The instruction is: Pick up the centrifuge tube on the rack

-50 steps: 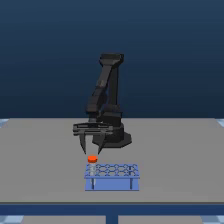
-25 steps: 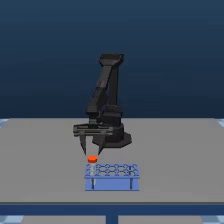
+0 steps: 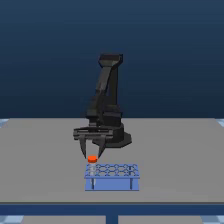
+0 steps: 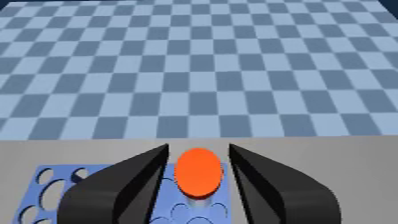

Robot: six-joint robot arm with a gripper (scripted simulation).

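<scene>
With the centrifuge tube standing in the rack at its 8 o'clock corner, the gripper, fingers spread and empty, should descend straight, centre on the cap, then close gently.

Black arm bent forward, hand downward, fingers parted.
</scene>
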